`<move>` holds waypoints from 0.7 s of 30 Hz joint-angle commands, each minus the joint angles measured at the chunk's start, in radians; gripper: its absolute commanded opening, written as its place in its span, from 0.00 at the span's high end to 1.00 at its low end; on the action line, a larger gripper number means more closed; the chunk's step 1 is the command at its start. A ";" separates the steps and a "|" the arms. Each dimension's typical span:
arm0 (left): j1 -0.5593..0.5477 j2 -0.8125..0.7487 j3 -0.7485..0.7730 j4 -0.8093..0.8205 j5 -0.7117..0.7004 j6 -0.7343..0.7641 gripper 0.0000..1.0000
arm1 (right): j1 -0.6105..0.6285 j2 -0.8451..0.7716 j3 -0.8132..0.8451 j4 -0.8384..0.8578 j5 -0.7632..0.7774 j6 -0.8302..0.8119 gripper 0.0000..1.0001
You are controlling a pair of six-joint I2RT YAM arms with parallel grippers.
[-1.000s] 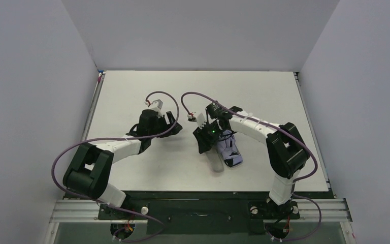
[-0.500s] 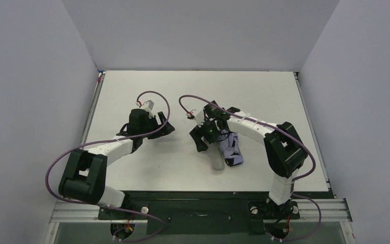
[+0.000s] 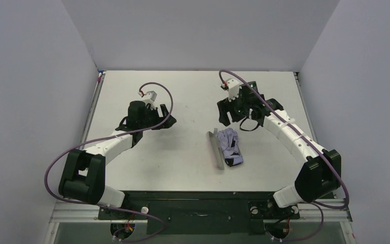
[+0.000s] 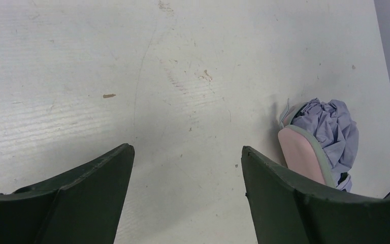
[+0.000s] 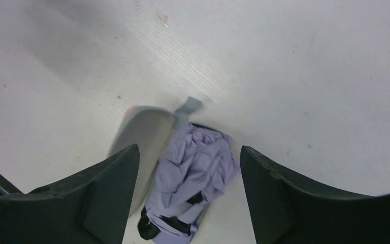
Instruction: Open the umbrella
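From above, the umbrella [image 3: 230, 146] lies folded and bunched on the white table [image 3: 147, 152], right of centre and towards the near edge, its lavender fabric crumpled and a dark patch at its near end. The hard case [image 3: 215, 150] is open, its grey shell standing on edge against the umbrella's left side. The left gripper [image 3: 166, 118] hovers over the table well apart from both, pointing to the right. The right gripper [image 3: 223, 116] hangs just beyond the umbrella's far end and touches nothing. In the left wrist view, the left gripper [image 4: 188, 195] has its dark fingers [image 4: 81, 203] spread wide over bare table with nothing between them; the umbrella [image 4: 330, 127] sits far to the right, nestled against the pink shell of the case [image 4: 302, 158]. In the right wrist view, the right gripper [image 5: 188, 190] is likewise spread wide and empty above the umbrella [image 5: 195, 170], which lies between the fingers in the frame, beside the raised grey shell of the case [image 5: 144, 134].
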 commanded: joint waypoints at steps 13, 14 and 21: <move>0.009 -0.095 -0.003 -0.051 -0.033 0.099 0.03 | 0.096 -0.008 -0.310 -0.035 0.217 -0.020 0.25; 0.009 -0.102 -0.004 -0.064 -0.040 0.110 0.03 | 0.105 -0.004 -0.323 -0.016 0.221 -0.019 0.25; 0.033 -0.176 -0.016 -0.148 -0.096 0.154 0.03 | 0.156 0.093 -0.326 0.031 0.217 -0.048 0.35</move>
